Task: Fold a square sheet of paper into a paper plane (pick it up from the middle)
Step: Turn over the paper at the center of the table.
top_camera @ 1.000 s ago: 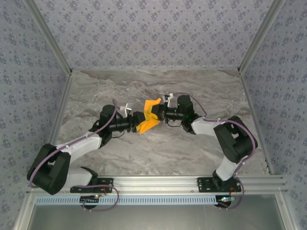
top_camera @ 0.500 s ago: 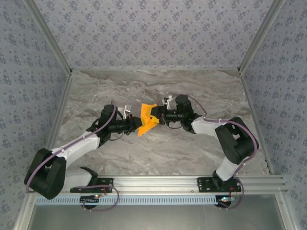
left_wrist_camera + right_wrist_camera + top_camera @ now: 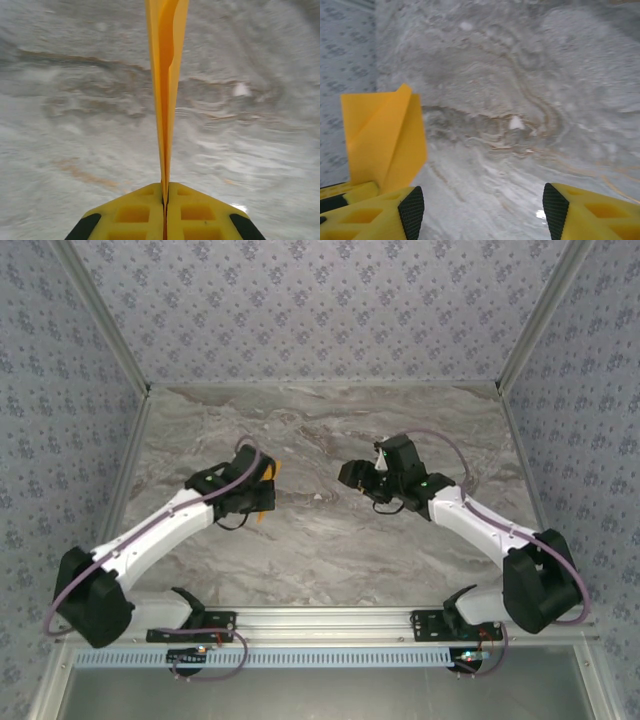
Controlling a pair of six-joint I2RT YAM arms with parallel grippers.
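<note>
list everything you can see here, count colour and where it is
folded paper sheet: one, bright orange, seen edge-on, clamped in the left pincer
table: one, grey marble pattern, under both arms
walls: three, grey-blue floral print, left, back and right of the table
metal rail: one, silver, near edge, carrying the arm bases
left arm: one, white and black, reaching inward
right arm: one, white and black, reaching inward
left pincer: one, yellow, shut on the paper
right pincer: one, yellow with black pads, open, holding nothing

Matt orange paper; smooth marble-look tabletop; yellow plastic fingers of the left end effector.
</note>
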